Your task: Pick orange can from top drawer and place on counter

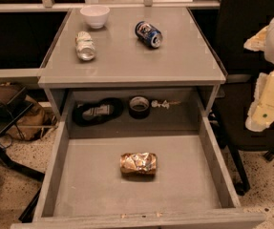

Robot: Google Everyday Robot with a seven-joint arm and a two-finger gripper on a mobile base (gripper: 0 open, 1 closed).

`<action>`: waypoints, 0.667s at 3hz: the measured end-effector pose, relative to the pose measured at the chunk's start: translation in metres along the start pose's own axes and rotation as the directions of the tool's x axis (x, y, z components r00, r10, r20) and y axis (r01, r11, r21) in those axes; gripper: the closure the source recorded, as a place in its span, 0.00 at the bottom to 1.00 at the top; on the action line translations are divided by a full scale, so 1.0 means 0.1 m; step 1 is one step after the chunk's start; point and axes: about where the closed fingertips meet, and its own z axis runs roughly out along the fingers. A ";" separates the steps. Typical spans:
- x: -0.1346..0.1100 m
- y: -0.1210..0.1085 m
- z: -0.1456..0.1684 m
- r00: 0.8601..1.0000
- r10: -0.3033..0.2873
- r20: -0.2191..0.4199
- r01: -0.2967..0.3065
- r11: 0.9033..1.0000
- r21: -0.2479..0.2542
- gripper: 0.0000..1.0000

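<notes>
The orange can [138, 163], golden and crumpled, lies on its side in the middle of the floor of the open top drawer [84, 175]. The drawer is pulled out toward the camera below the grey counter [127, 61]. My gripper [266, 101], a white and pale yellow shape, hangs at the right edge of the view, beside the drawer's right wall and well above and to the right of the can. It holds nothing that I can see.
On the counter are a white bowl [95, 15], a pale silver-green can [85, 46] and a blue can [149, 34], both lying down. At the drawer's back are a tape roll [139, 107] and a black looped object [97, 111]. A dark chair [251, 46] stands at right.
</notes>
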 end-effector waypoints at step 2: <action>-0.04 0.07 0.31 1.000 -0.003 0.014 0.003 0.999 -0.046 0.00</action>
